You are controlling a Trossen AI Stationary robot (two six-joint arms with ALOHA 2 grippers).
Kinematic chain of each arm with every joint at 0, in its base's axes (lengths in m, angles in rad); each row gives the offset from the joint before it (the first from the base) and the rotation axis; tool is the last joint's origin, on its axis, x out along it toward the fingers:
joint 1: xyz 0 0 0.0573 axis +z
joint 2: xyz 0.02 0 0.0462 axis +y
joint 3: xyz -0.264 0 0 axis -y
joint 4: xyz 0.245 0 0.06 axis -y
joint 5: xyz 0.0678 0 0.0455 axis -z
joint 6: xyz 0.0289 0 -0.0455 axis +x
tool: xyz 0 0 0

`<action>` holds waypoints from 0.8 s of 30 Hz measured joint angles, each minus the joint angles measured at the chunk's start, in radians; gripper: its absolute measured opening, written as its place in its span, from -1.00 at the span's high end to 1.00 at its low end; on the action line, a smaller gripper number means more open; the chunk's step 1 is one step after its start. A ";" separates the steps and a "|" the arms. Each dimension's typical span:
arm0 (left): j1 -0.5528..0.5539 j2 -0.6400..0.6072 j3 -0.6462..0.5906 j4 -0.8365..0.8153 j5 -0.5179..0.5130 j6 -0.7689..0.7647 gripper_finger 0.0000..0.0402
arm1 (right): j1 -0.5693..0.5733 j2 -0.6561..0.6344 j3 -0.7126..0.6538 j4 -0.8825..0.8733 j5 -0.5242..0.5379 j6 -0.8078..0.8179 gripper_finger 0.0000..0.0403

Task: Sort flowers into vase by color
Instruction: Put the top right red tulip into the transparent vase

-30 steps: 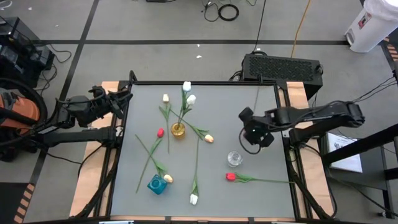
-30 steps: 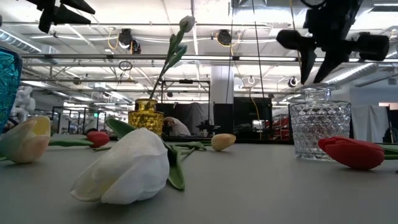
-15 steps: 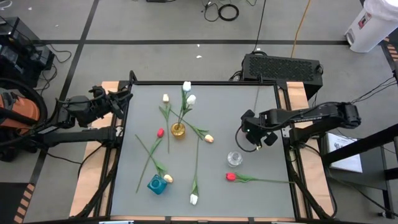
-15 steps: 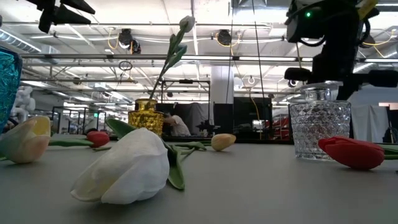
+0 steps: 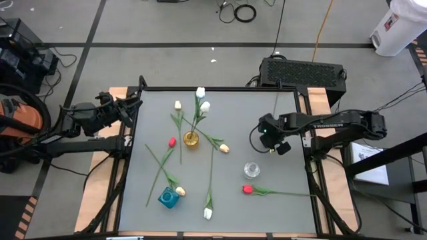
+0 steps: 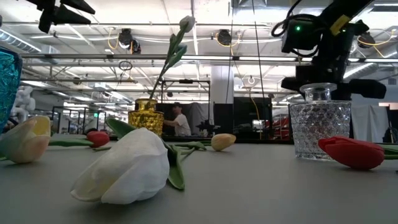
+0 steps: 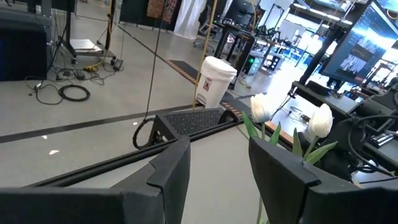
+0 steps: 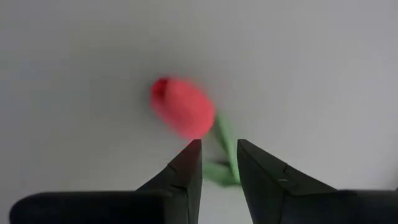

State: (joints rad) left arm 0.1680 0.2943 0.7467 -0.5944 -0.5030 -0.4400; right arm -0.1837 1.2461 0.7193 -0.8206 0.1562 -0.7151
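Our right gripper [image 5: 269, 141], fingers slightly parted and empty, hovers at twelve o'clock of the glass vase [image 5: 251, 170]; descending carelessly could topple it.

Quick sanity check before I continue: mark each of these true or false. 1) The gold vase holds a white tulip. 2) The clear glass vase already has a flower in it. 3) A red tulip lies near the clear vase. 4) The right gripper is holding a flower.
1) True: the gold vase holds a white tulip.
2) False: the clear glass vase is empty.
3) True: the red tulip lies just beside it.
4) False: the right gripper hangs open above the table, holding nothing.
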 joint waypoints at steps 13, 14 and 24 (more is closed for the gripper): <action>0.000 0.003 0.000 -0.096 0.006 -0.053 0.15 | -0.045 0.014 0.000 0.017 -0.006 -0.136 0.54; 0.000 0.003 0.000 -0.096 0.008 -0.053 0.15 | -0.055 0.021 0.000 0.017 -0.006 -0.140 0.54; 0.000 0.003 0.000 -0.094 0.025 -0.056 0.15 | -0.125 0.125 0.000 0.036 -0.001 -0.177 0.54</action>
State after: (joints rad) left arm 0.1684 0.2970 0.7467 -0.6888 -0.4775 -0.4960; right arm -0.3082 1.3708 0.7189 -0.7849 0.1549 -0.8922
